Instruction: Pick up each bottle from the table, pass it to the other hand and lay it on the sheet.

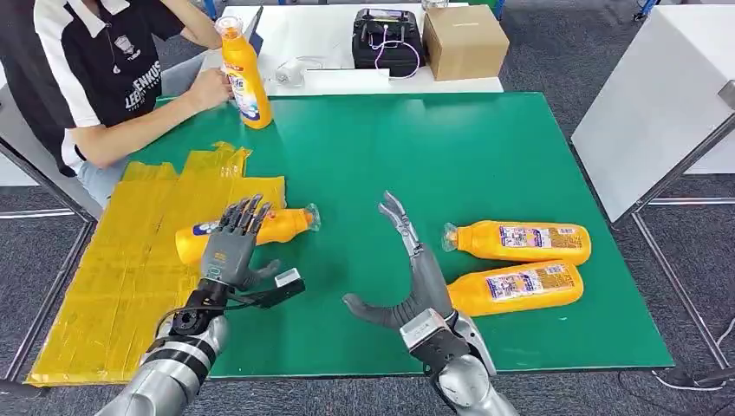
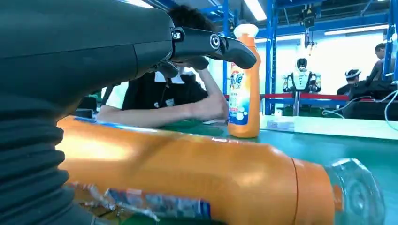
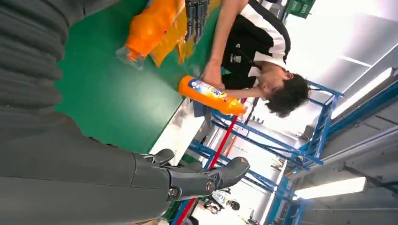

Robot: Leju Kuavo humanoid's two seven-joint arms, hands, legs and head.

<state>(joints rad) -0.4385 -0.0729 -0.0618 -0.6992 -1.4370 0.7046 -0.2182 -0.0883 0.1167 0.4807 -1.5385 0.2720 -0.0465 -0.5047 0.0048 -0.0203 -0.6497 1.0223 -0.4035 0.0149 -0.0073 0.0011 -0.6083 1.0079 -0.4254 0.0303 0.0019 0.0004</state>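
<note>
Green table: four orange bottles, one yellow sheet.

Green-topped bench on grey carpeted floor. Beyond its far edge, a white table carries a black case with cables and a cardboard box. A white panel on a metal frame stands at right. A seated person occupies the far left corner. Blue steel racking and strip ceiling lights fill the brightly lit hall behind.
</note>
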